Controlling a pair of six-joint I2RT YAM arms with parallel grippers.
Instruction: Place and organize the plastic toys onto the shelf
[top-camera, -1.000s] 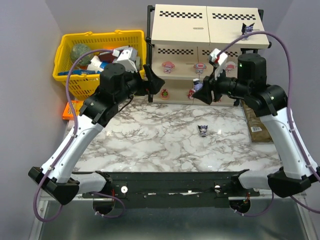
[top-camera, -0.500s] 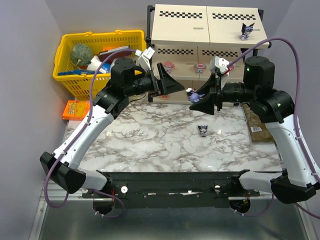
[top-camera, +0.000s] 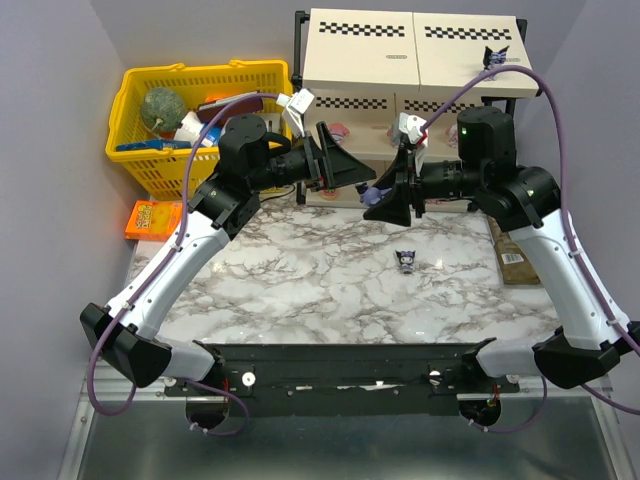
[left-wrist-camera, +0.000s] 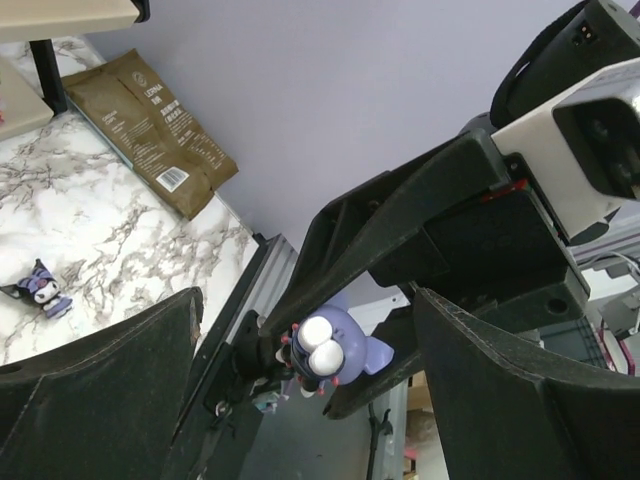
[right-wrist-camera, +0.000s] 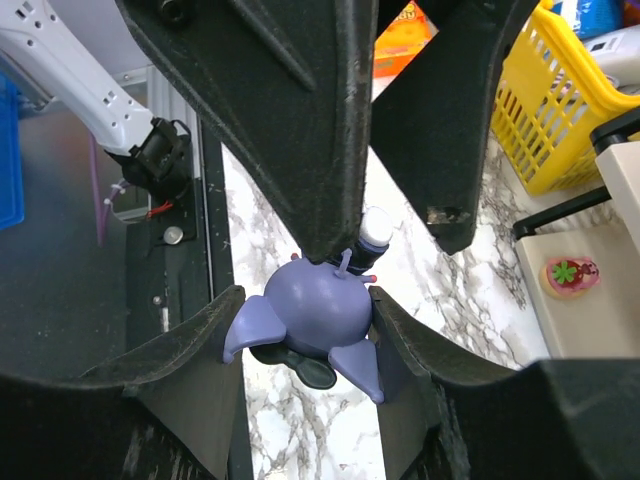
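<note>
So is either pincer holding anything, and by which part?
The right pincer grips a purple figurine by its sides; the left pincer is open, close by.

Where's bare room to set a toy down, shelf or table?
Top board: bare from its left edge to the dark figurine at the right front corner. Marble table: bare left of the lone figurine. Crowded before the shelf, where left gripper and right gripper meet around the purple figurine.
</note>
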